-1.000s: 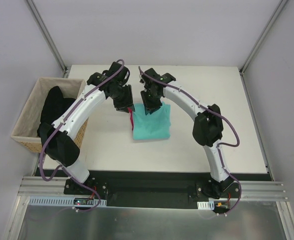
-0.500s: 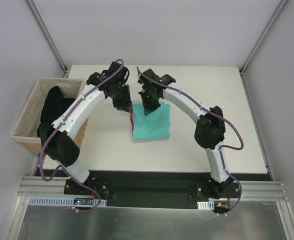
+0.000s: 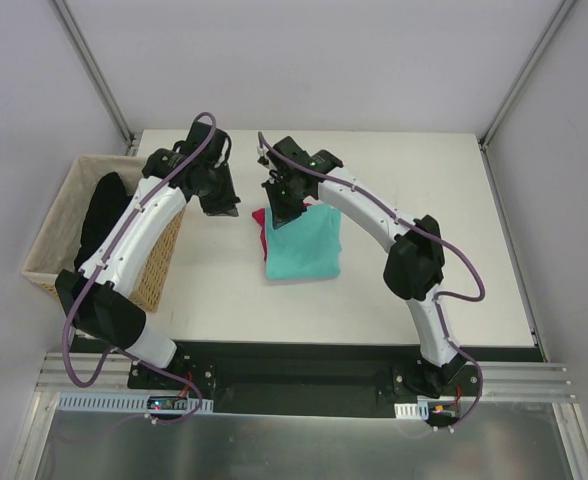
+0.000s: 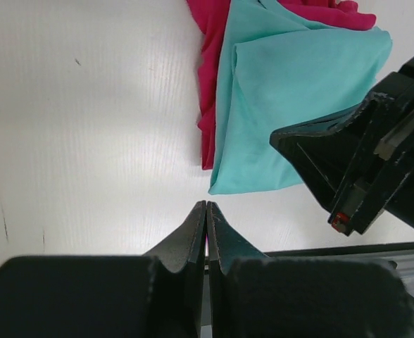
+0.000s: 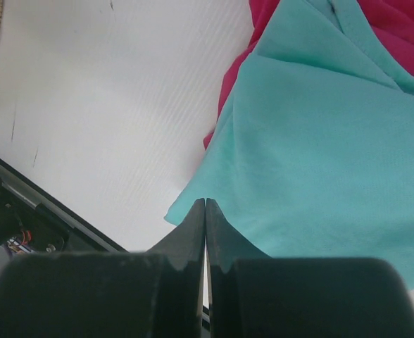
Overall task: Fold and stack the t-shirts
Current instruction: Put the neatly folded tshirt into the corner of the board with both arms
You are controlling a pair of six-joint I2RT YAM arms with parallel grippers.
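Black plastic, two fingers: the left gripper (image 4: 206,205) is pressing its jaws flat together and pinching nothing. It is hanging over the bare white table (image 3: 424,200).

Black plastic, two fingers: the right gripper (image 5: 205,203) is likewise pressing its jaws together, with no cloth showing between them. It is hovering at the far left corner of the stack.

Teal t-shirt (image 5: 334,155): it is lying folded near the middle of the table, under the right gripper and reaching away to its near right. Its outline is looking nearly square from overhead, so a long axis cannot be told with confidence.

Crimson-pink t-shirt (image 4: 210,84): it is lying underneath the teal one. It is showing as a strip running near to far along the stack's left edge and bunching out at the far edge.

Bearing: the stack is lying to the right of the left gripper, with open table between them. The right gripper is sitting over the stack itself, so the right arm is the nearer.

Judgement: the stack is looking largely made. Any tidying of the protruding pink edge would be suiting the right arm, working from the far left corner.

Wicker basket (image 3: 49,250): it is standing beside the table's left edge, well apart from the stack, and holding a dark garment (image 3: 104,210) of a kind not discernible.
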